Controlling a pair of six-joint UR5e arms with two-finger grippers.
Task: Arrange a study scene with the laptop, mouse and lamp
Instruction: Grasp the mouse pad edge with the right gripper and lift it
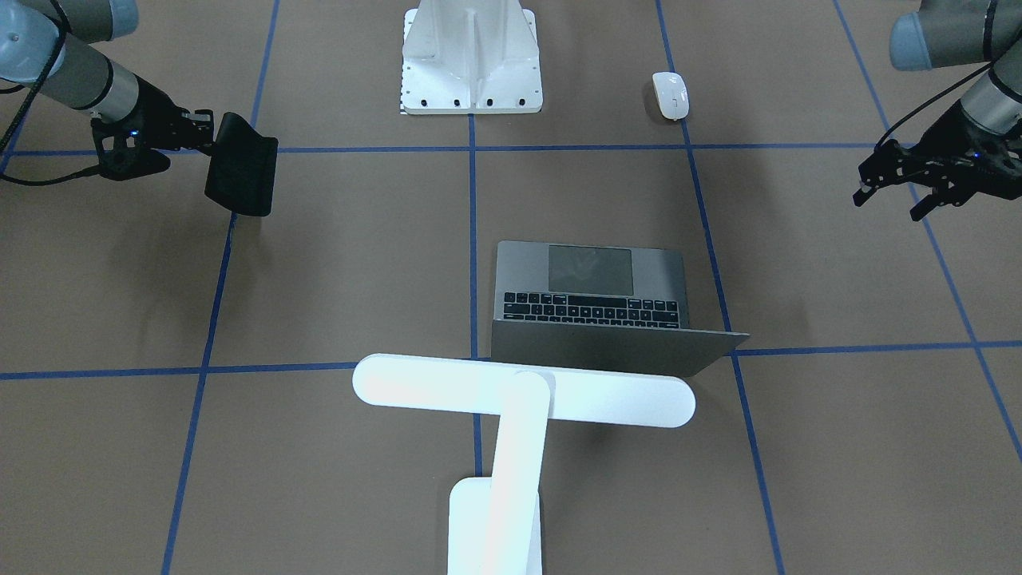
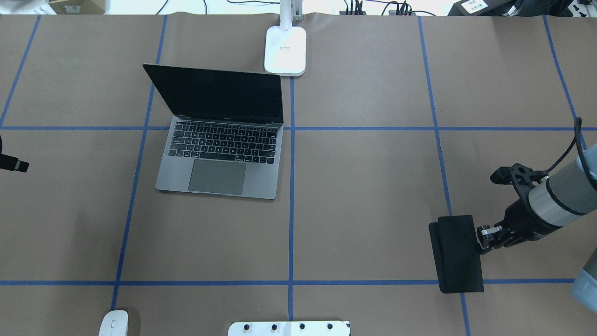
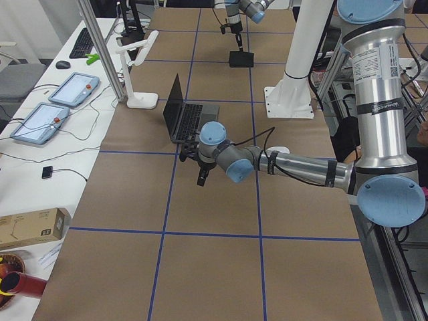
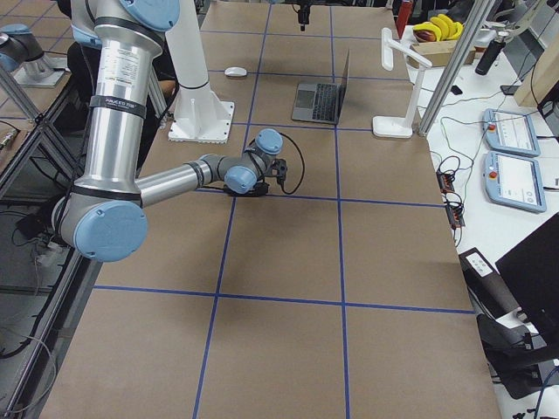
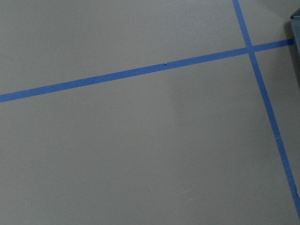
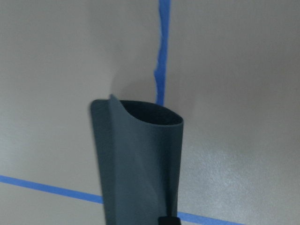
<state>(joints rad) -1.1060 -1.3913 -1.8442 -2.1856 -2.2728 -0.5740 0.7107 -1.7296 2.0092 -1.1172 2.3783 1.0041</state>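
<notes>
The laptop [image 2: 219,154] stands open on the table, left of centre; it also shows in the front view [image 1: 591,295]. The white lamp [image 1: 519,399] stands behind it, its base [image 2: 285,50] at the table's far edge. The white mouse [image 1: 669,95] lies near the robot's side, by the front-left edge in the overhead view [image 2: 114,323]. My right gripper [image 2: 482,237] is shut on the edge of a black mat [image 2: 454,254], which hangs curled above the table in the right wrist view [image 6: 140,159]. My left gripper [image 1: 886,201] is open and empty, well left of the laptop.
A white ribbed pedestal [image 1: 471,60] with bolt holes stands at the robot's side, mid-table. Blue tape lines [image 5: 140,72] divide the brown table cover into squares. The left wrist view shows only bare cover and a laptop corner [image 5: 296,23].
</notes>
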